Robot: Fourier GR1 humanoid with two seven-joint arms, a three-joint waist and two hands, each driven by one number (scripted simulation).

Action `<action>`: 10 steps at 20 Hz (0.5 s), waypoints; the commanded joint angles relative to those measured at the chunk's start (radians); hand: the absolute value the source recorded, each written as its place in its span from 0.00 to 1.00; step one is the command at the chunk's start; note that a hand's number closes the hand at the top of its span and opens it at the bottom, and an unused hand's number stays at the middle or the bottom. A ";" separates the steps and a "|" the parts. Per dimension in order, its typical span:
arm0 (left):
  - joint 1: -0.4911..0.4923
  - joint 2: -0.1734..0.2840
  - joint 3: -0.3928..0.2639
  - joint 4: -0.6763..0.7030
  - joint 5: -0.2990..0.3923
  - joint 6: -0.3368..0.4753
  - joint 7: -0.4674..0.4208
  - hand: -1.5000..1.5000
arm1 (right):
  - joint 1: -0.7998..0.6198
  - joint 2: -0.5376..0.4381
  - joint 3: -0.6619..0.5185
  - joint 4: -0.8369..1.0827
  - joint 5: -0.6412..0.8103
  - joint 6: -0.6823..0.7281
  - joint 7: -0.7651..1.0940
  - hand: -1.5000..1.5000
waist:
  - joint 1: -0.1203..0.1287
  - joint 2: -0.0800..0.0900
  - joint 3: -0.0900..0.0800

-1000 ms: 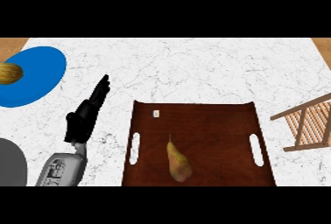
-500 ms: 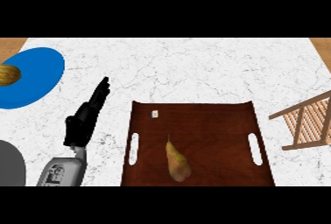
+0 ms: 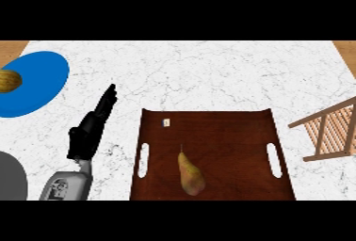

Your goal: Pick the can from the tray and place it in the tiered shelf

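Near the tray's (image 3: pixel 208 141) far left corner a small can (image 3: pixel 166 122) is seen, well apart from the left hand (image 3: pixel 94 127), fingers (image 3: pixel 108 96) held straight beside the tray's left edge.

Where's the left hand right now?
In the head view, the left hand shows at lower left over the white counter, fingers straight, between the blue plate and the brown tray.

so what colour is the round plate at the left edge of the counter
Bright blue: the round plate shows best in the head view, with a brownish round thing on it.
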 commanded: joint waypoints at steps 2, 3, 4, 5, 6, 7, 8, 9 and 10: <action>0.054 0.010 0.006 -0.011 0.024 -0.033 -0.053 0.50 | -0.080 -0.041 -0.018 0.125 -0.017 0.025 0.016 0.00 | 0.002 -0.001 0.000; -0.005 0.012 0.015 -0.021 0.017 -0.021 0.036 0.50 | -0.029 0.003 -0.038 0.068 -0.045 0.037 0.012 0.00 | -0.005 -0.002 0.000; -0.123 0.006 0.039 0.046 0.011 0.003 0.065 0.50 | -0.022 0.036 -0.032 0.038 -0.055 0.023 0.040 0.00 | -0.012 -0.002 0.000; -0.053 0.005 0.018 0.004 0.006 -0.004 0.052 0.50 | -0.041 0.015 -0.073 0.120 -0.087 0.055 -0.062 0.00 | -0.006 -0.002 0.000; 0.025 0.021 0.027 -0.006 0.020 -0.023 -0.016 0.50 | -0.042 0.012 -0.080 0.095 -0.107 0.068 -0.020 0.00 | -0.004 -0.003 0.000; -0.030 -0.014 -0.001 0.028 -0.022 0.020 0.007 0.50 | -0.017 -0.018 -0.125 0.044 -0.166 0.135 0.020 0.00 | -0.017 -0.004 -0.001; -0.026 0.010 0.015 0.003 -0.002 -0.006 0.016 0.50 | -0.057 -0.009 -0.112 0.145 -0.162 0.133 -0.038 0.00 | -0.005 -0.002 0.000; -0.013 -0.021 -0.009 0.019 -0.018 0.013 -0.001 0.50 | -0.080 -0.012 -0.080 0.106 -0.150 0.120 0.005 0.00 | -0.004 -0.002 0.000; -0.035 -0.007 0.014 0.065 -0.010 0.008 -0.035 0.50 | -0.057 -0.009 -0.120 0.122 -0.194 0.161 -0.013 0.00 | -0.009 -0.002 0.000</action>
